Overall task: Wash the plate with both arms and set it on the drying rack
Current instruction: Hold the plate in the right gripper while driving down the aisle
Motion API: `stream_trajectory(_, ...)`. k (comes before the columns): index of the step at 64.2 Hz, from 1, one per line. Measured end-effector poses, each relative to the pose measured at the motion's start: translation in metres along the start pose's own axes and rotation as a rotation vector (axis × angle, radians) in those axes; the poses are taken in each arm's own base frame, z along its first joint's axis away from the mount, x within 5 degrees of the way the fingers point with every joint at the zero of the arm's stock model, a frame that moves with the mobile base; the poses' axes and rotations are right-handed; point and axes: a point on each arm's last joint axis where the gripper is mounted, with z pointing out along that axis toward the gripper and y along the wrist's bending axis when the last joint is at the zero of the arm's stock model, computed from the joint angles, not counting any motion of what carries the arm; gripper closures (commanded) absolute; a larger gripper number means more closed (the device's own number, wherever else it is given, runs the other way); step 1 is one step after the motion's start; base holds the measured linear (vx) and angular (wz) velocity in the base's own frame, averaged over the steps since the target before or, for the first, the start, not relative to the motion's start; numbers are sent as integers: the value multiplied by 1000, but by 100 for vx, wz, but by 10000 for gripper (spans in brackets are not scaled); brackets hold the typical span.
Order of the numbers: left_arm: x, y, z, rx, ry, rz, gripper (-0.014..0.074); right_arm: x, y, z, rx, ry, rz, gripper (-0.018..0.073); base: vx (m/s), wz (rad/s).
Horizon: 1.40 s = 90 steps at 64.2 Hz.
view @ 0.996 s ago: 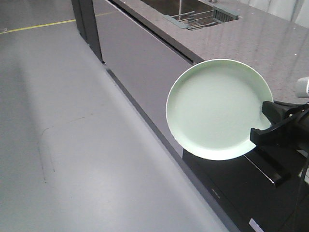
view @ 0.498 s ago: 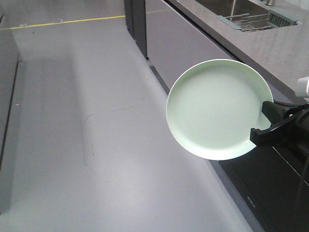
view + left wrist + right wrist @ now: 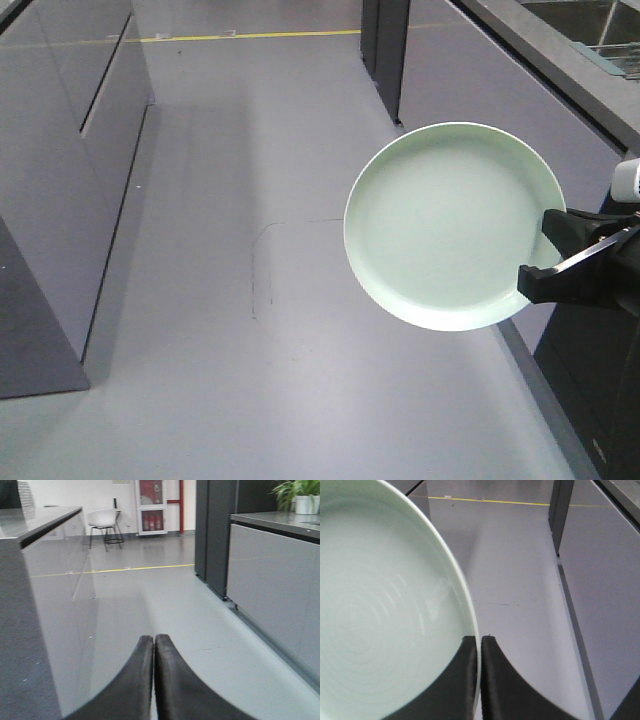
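The pale mint-green plate (image 3: pixel 440 220) hangs in the air over the grey floor, its face toward the front camera. My right gripper (image 3: pixel 540 255) is shut on its right rim, one finger on the face and one behind. In the right wrist view the plate (image 3: pixel 385 610) fills the left side, and the right gripper (image 3: pixel 480 639) pinches its edge. The left gripper (image 3: pixel 154 637) is shut with nothing in it, pointing down an aisle. A corner of the drying rack (image 3: pixel 603 52) shows at the top right, on the counter.
A long grey counter (image 3: pixel 540 50) runs along the right, with a dark pillar (image 3: pixel 385 50) at its far end. A grey cabinet block (image 3: pixel 60 200) stands on the left. A yellow line (image 3: pixel 250 36) crosses the floor. A white chair (image 3: pixel 102 520) stands far off.
The front view has swung left: the counter, sink and rack slid off to the right and the left cabinet came into view. The plate and right gripper keep their place in the frame.
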Motion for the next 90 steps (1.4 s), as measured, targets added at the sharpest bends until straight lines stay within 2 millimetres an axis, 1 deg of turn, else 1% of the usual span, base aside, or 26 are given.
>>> stream_trajectory(25, 0, 0, 0, 0, 0, 0, 602, 0, 0, 0, 0, 0, 0, 569, -3, 25)
stream_trajectory(58, 0, 0, 0, 0, 0, 0, 602, 0, 0, 0, 0, 1, 0, 569, 3, 3)
stream_trajectory(90, 0, 0, 0, 0, 0, 0, 602, 0, 0, 0, 0, 1, 0, 569, 12, 4)
